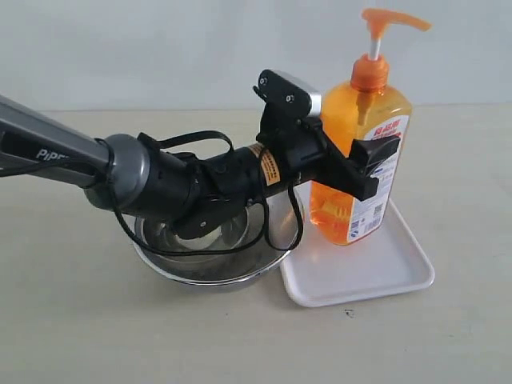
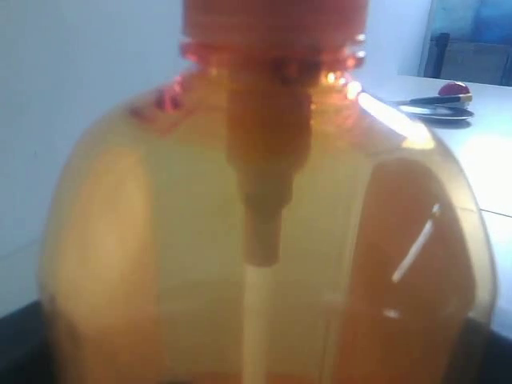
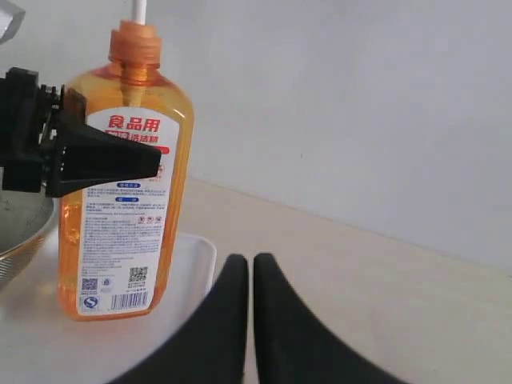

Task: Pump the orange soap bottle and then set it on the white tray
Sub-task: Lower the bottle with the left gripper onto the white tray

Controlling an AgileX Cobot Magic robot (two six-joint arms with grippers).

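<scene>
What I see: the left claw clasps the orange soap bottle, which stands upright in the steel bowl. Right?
Not quite. The orange soap bottle is held just above the white tray, not in the steel bowl, which sits beside the tray. The exterior view shows this. The left claw does clasp the bottle.
</scene>
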